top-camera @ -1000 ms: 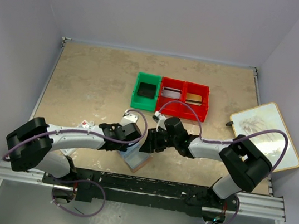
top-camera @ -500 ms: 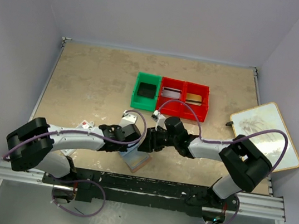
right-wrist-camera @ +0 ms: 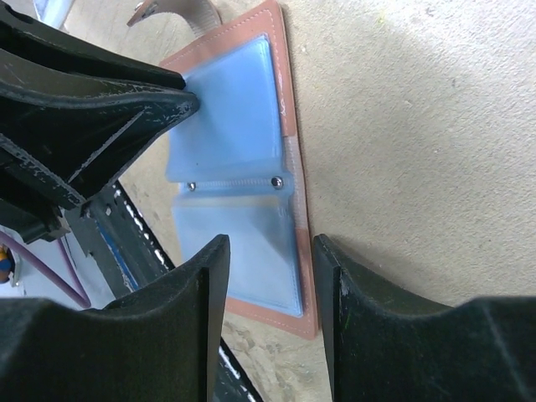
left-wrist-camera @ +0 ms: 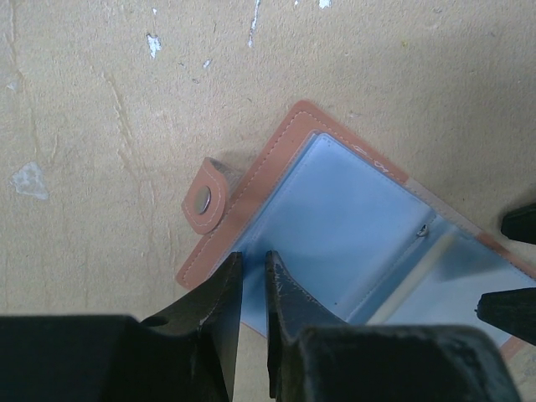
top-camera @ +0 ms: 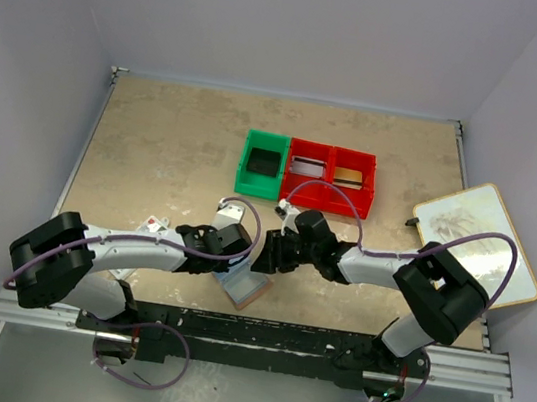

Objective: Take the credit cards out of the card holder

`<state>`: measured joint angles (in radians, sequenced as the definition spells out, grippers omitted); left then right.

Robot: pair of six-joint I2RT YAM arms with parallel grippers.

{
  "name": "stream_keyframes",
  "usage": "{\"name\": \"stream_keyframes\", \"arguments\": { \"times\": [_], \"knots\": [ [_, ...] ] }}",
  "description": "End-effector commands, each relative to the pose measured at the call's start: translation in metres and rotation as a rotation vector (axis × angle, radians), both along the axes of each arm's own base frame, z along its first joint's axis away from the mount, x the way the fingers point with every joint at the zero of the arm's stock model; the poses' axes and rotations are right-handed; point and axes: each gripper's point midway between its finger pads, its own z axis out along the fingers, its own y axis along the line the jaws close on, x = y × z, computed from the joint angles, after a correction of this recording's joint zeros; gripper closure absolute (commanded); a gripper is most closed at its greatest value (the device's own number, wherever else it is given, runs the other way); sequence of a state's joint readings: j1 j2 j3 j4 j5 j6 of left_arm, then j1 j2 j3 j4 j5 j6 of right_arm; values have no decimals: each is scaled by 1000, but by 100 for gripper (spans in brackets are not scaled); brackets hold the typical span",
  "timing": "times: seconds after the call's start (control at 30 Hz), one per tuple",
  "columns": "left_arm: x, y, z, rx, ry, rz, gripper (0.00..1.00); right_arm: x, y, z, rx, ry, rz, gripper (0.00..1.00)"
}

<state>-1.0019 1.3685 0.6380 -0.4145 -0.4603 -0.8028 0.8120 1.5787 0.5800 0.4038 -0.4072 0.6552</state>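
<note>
The card holder (top-camera: 248,289) lies open and flat near the table's front edge, brown rim around light blue-grey lining (left-wrist-camera: 335,218), snap tab (left-wrist-camera: 203,203) sticking out. No credit card shows clearly in its sleeves. My left gripper (top-camera: 237,263) sits at the holder's left end. Its jaws (left-wrist-camera: 254,255) are closed to a thin slit on the edge of the lining sleeve. My right gripper (top-camera: 263,260) hovers at the other end, open. One of its fingers (right-wrist-camera: 209,260) is over the lining (right-wrist-camera: 243,126), and the other is over bare table beside the rim.
A green bin (top-camera: 262,165) and a two-part red bin (top-camera: 331,177) holding flat silver and gold pieces stand behind the arms. A framed board (top-camera: 478,237) leans at the right. A white packet (top-camera: 154,224) lies by the left arm. The metal rail (top-camera: 279,336) runs along the front.
My left gripper's jaws have drawn closer together over the holder's left end, with the arm shifting slightly. The right arm and the holder have stayed put.
</note>
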Motion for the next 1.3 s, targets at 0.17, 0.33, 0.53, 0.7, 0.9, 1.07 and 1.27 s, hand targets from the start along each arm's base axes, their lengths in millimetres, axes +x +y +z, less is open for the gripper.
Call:
{"name": "stream_keyframes", "arguments": {
  "times": [0.17, 0.33, 0.53, 0.7, 0.9, 1.07, 1.27],
  "knots": [
    [-12, 10, -17, 28, 52, 13, 89, -3, 18, 19, 101, -20, 62, 55],
    [-12, 10, -17, 25, 54, 12, 89, -5, 21, 18, 111, -6, 76, 55],
    [-12, 9, -16, 21, 54, 12, 89, 10, 10, 14, 10, -53, -17, 53],
    [-12, 7, -14, 15, 52, 7, 90, 9, 5, 6, -39, -48, -8, 53],
    [-12, 6, -14, 11, 52, 8, 90, -5, 18, 15, 56, -31, 57, 56],
    [-13, 6, -15, 11, 55, 5, 90, -9, 26, 25, 125, -28, 85, 56],
    [-13, 5, -14, 9, 55, 3, 90, -12, 35, 36, 191, -20, 109, 57]
  ]
}}
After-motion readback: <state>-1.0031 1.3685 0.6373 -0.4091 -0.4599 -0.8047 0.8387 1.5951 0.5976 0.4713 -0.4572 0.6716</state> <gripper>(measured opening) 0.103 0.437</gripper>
